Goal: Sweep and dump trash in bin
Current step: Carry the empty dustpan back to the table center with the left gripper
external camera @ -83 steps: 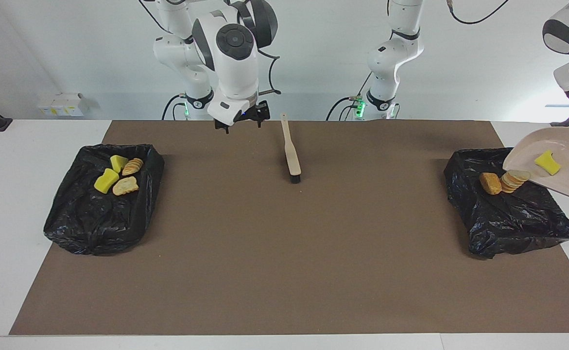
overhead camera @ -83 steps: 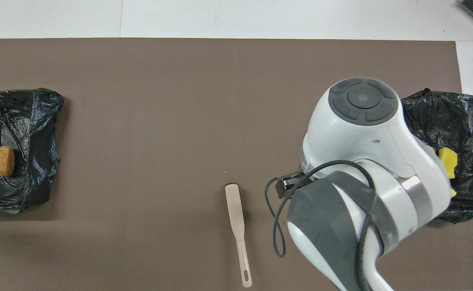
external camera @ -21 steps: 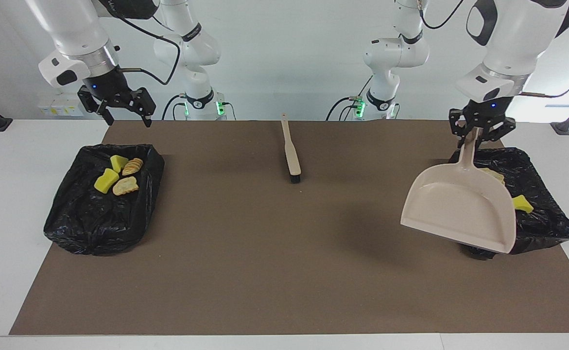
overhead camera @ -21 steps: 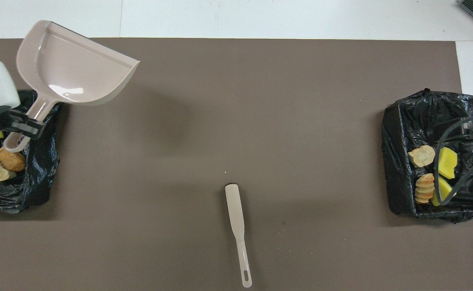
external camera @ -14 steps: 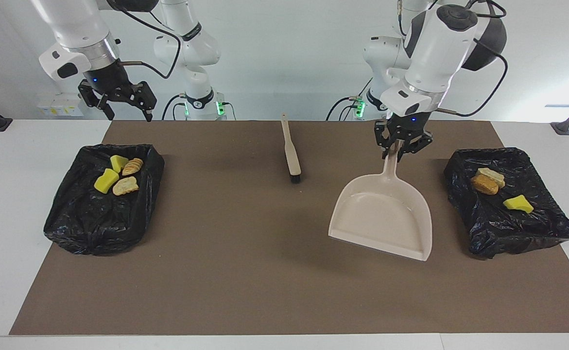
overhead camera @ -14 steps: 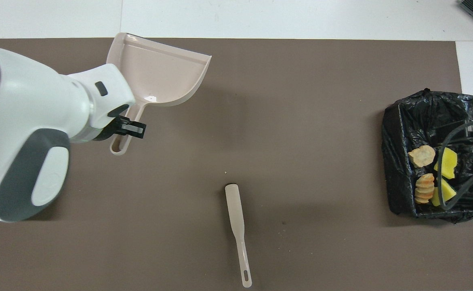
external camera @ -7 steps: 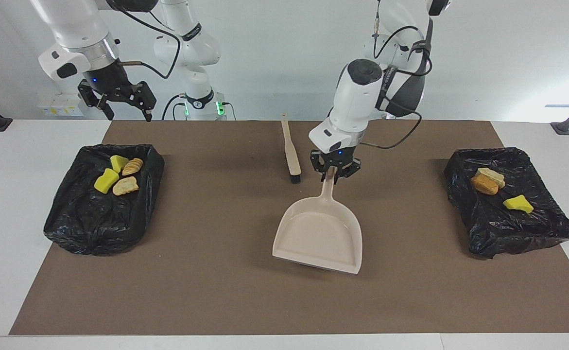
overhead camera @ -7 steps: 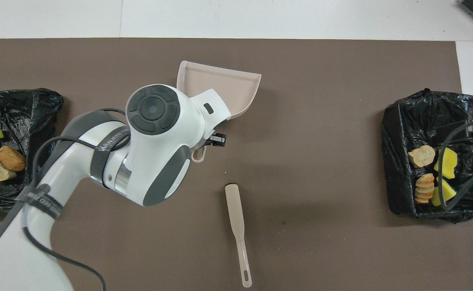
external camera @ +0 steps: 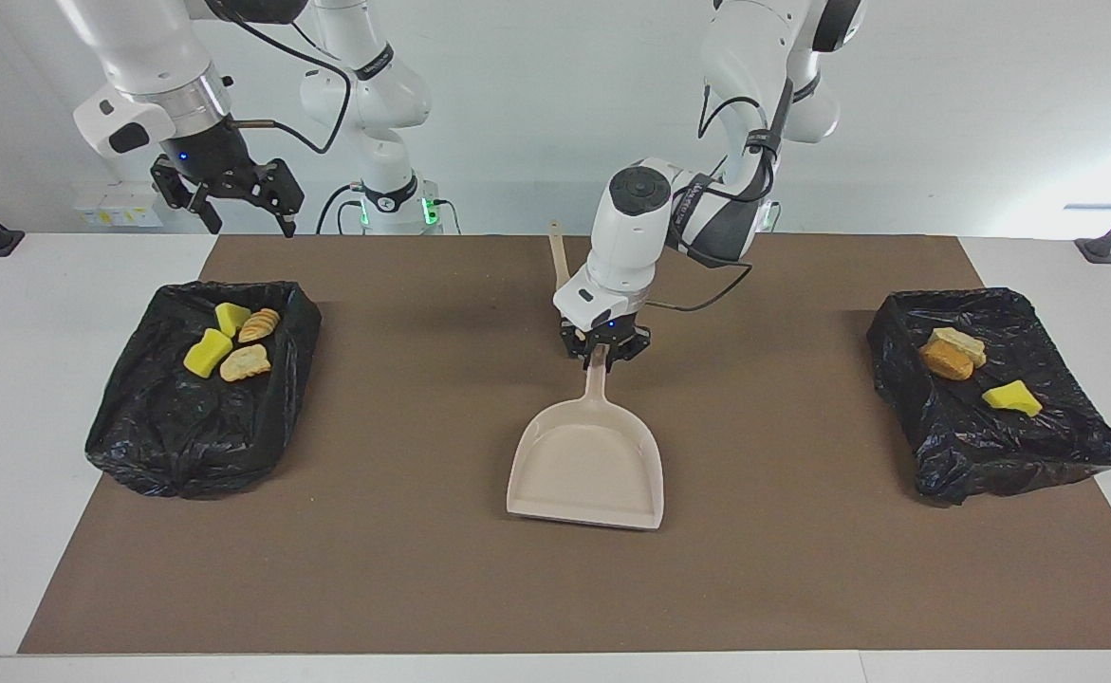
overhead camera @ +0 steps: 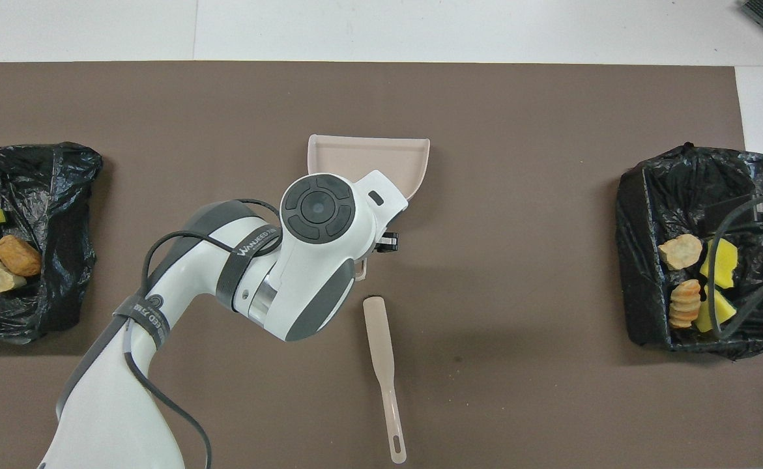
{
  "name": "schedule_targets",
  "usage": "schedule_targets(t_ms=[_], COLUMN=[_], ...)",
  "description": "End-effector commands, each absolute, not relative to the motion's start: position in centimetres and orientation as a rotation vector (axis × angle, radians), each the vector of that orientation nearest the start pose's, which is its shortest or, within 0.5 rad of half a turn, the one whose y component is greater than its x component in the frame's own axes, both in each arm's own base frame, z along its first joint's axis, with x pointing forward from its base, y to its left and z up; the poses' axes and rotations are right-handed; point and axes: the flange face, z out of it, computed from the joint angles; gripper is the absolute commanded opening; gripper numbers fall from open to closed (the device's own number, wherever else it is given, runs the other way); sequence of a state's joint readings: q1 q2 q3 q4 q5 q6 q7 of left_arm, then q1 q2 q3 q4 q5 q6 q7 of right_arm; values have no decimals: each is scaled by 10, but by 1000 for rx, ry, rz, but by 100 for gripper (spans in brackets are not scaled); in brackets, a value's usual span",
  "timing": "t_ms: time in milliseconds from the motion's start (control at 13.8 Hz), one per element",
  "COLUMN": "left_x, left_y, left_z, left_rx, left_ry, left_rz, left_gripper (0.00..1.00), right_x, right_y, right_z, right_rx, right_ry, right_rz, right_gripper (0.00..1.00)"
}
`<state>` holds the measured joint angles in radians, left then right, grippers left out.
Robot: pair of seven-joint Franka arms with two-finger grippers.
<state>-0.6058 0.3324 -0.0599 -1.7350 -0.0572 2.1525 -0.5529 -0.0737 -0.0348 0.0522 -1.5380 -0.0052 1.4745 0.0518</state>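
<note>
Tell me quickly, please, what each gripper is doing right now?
Left gripper: shut on the dustpan handle, mid-mat.
Right gripper: open, holding nothing, waiting.

Four bits of trash (external camera: 231, 342), two yellow sponge chunks and two tan bread lumps, lie close together in the black bin (external camera: 196, 389) at the right arm's end of the counter, and three more, one yellow and two tan-orange, lie in the other black bin (external camera: 991, 394) at the left arm's end.
</note>
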Motion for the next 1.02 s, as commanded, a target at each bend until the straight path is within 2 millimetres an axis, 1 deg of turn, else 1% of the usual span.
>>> schedule_targets(t_ms=[0, 73, 218, 508, 653, 726, 798, 871, 944], left_x=[513, 513, 514, 512, 503, 502, 503, 503, 504], left_y=[-407, -410, -412, -411, -414, -415, -415, -414, -415], left_z=[390, 381, 377, 374, 362, 361, 362, 362, 363], left_rx=[-3293, -3290, -3288, -3277, -3275, -3279, -3284, -3295, -3297], left_ry=[-58, -53, -19, 19, 22, -4, -48, -114, -143], left_rz=[-70, -62, -91, -71, -47, -39, -42, -32, -29], left_gripper=[0, 0, 0, 0, 0, 13, 33, 54, 80], right_x=[526, 526, 526, 526, 526, 526, 526, 525, 525], right_y=[-14, -14, -14, -14, -14, -14, -14, -14, -14], right_z=[653, 653, 653, 653, 653, 653, 653, 653, 653], right_rx=[-3129, -3129, -3129, -3129, -3129, -3129, -3129, -3129, -3129], right_ry=[150, 150, 147, 147, 147, 147, 147, 150, 150], right_rz=[65, 65, 65, 68, 68, 68, 68, 68, 68], right_gripper=[100, 100, 100, 100, 100, 100, 100, 100, 100])
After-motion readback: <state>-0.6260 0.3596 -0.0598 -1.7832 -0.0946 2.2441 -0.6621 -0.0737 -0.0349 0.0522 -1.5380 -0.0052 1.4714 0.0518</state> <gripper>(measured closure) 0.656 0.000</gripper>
